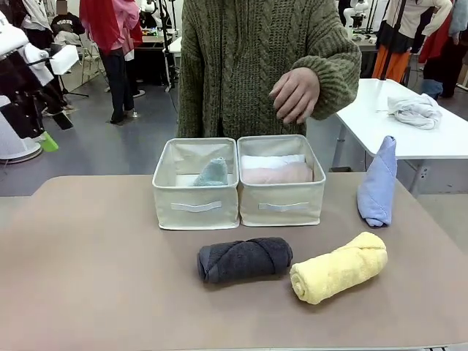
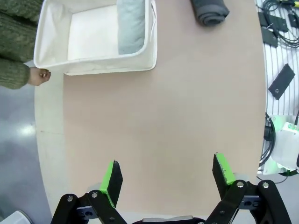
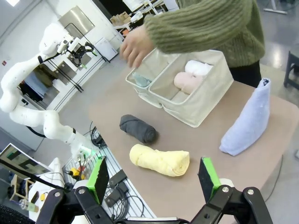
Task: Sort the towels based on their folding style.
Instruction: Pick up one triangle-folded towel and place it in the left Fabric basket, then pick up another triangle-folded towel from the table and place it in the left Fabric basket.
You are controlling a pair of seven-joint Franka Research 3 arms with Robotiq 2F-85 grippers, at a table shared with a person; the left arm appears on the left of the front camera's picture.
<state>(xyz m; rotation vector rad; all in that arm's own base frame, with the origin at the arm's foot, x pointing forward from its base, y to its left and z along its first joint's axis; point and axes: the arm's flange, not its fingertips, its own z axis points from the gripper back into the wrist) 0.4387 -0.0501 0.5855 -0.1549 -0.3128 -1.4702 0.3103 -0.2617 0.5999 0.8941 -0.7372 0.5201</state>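
6 towels [image 1: 245, 258], 2 bins [image 1: 196, 207]

Plain colours beside cream bins [image 1: 196, 212]
The dark grey roll [image 1: 245, 259], yellow roll [image 1: 338, 268], pink roll [image 1: 276, 174], white roll [image 1: 272, 161], periwinkle cone [image 1: 378, 183] and teal cone [image 1: 212, 173] were unpatterned.

In the left wrist view the dark grey roll [image 2: 209, 11] ran off the top edge; up front, the bin wall [image 1: 183, 196] hid the base of the teal cone [image 1: 212, 173].

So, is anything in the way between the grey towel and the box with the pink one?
Nothing lies between the grey towel and that box but its own front wall. A person's hand hangs in the air nearby.
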